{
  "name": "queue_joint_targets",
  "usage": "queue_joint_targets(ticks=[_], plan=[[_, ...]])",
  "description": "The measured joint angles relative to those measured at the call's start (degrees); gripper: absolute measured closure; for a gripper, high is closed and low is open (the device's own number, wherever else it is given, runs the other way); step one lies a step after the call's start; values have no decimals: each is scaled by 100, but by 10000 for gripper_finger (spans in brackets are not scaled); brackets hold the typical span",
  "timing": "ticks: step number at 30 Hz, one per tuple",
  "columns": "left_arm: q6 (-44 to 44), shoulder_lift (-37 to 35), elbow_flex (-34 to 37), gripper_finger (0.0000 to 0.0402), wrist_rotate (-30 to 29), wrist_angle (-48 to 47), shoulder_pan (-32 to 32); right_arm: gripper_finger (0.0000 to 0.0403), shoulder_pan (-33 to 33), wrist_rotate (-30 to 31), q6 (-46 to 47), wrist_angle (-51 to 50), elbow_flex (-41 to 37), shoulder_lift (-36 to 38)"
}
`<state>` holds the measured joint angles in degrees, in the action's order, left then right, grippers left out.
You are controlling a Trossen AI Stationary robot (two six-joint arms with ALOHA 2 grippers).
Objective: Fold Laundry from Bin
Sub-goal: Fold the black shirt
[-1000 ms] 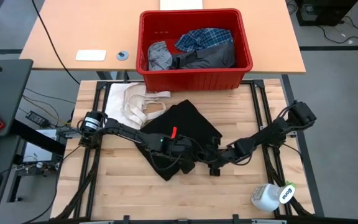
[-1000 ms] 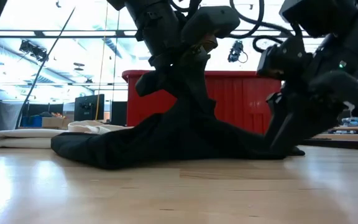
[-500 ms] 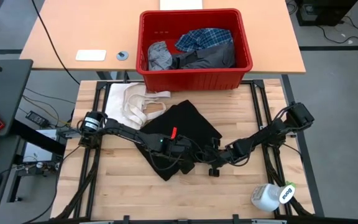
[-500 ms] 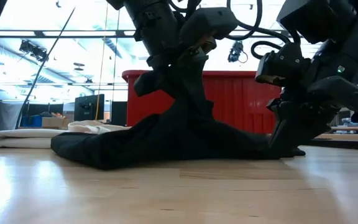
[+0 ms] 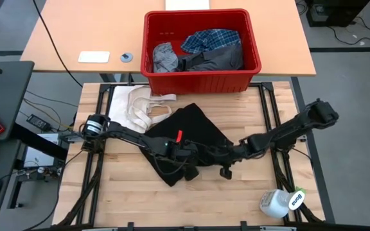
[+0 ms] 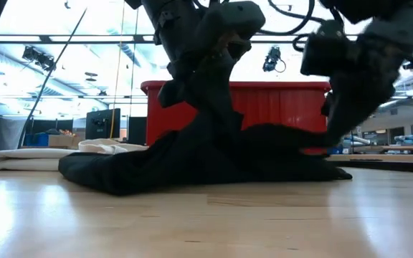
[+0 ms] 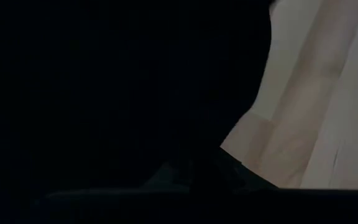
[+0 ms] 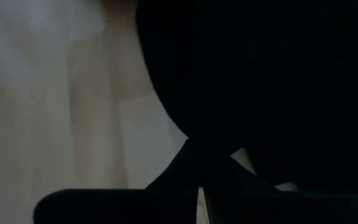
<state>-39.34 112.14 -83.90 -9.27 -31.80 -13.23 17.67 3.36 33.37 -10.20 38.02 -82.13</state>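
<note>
Black garment [image 5: 188,131] lies spread on tabletop [image 5: 249,199], just in front of red bin [image 5: 201,70], which holds remaining laundry: plaid shirt [image 5: 212,40] and grey items. Left hand [image 5: 184,154] is clamped on the garment's near edge. Right hand [image 5: 218,154], open approx. a second ago, has closed on the right edge and raised it, probably gripping fabric; wrist views are too dark to confirm. Both edges secured, so fold can proceed.
</note>
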Motion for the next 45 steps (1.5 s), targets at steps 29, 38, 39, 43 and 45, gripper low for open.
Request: queue_joint_targets(ticks=[29,38,39,43,45], plan=[[-242,-55,0,357,103,-523,25,381,-1306,110,1620,940,13,-441],[-562,-55,2,161,35,-585,48,380,-1315,112,1708,978,13,-487],[-565,-55,2,143,17,-602,50,380,-1326,114,1744,974,13,-487],[-562,-55,2,101,-163,-864,50,380,-1406,129,1806,965,13,-487],[-517,-55,2,92,-226,-1006,48,380,-1457,136,1813,965,13,-487]])
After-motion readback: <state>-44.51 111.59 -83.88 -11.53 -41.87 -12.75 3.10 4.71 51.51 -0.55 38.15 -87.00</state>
